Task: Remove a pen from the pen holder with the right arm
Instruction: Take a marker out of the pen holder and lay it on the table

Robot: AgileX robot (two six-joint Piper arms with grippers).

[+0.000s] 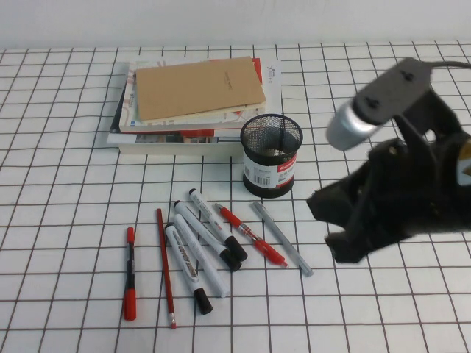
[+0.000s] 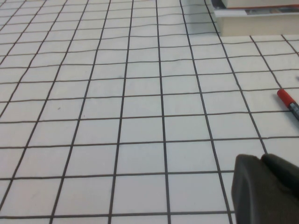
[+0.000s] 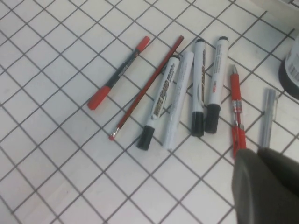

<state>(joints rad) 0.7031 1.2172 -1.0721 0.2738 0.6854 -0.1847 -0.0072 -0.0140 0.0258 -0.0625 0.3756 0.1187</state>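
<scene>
Toward the bench's right edge, the right gripper is held with jaws clenched on nothing. The black mesh pen holder could be toppled if entered shut. The left gripper is parked over the bench's left side, jaws clenched.

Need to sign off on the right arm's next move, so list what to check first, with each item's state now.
1. Pen holder upright: ok.
2. Pen in the holder to take: not ok, none shows above its rim.
3. Right gripper open for a grasp: not ok, shut and empty, above the table near the grey pen.
4. Path to the holder free: ok, loose pens lie flat in front of it.
5. Left gripper out of the way: ok, low over bare table.
</scene>
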